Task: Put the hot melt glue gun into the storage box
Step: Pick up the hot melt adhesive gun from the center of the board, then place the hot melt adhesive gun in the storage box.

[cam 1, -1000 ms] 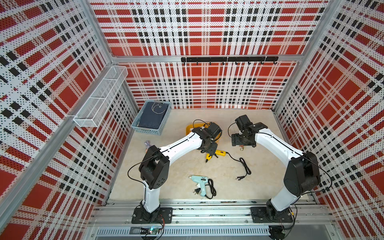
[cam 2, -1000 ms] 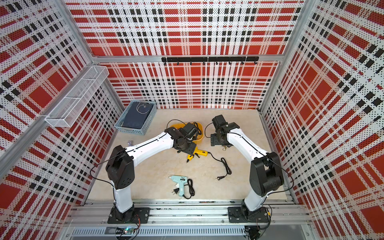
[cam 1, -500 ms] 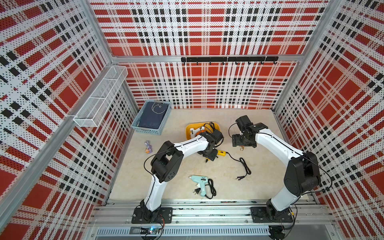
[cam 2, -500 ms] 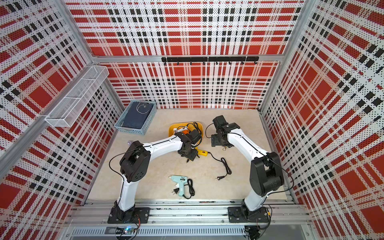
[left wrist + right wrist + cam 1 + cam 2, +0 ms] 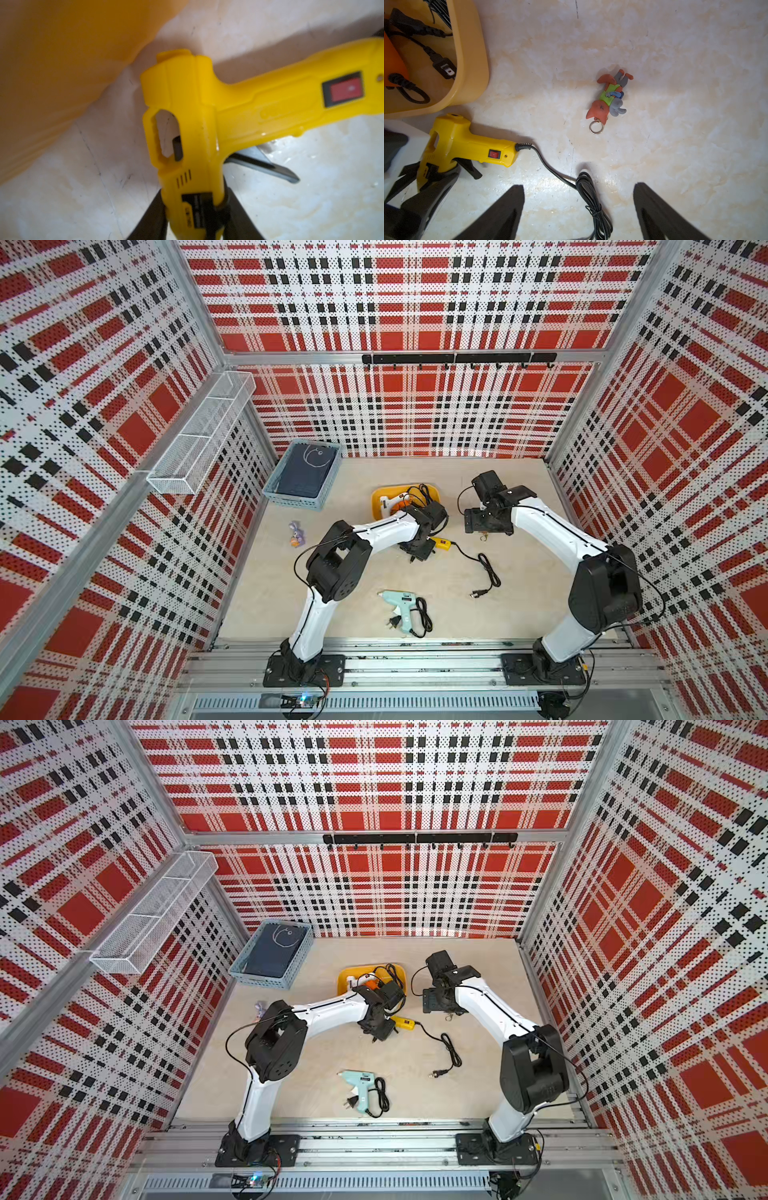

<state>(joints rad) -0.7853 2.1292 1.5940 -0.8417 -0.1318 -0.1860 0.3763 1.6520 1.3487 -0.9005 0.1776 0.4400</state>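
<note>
Your left gripper [image 5: 193, 187] has dropped onto the yellow glue gun [image 5: 207, 108], which lies on the table [image 5: 519, 572] just beside the storage box [image 5: 375, 506]; its jaws pinch the barrel (likely for a short lift over the box wall); your right gripper [image 5: 579, 186] hangs spread and empty near the box.

Red, black and white plaid walls [image 5: 415, 302]; cream marbled table [image 5: 675, 62]; yellow glue gun [image 5: 197, 124] with red switch [image 5: 344, 91]; amber-yellow storage box [image 5: 376, 506]; pale teal glue gun [image 5: 397, 601]; blue-grey basket [image 5: 291, 501]
</note>
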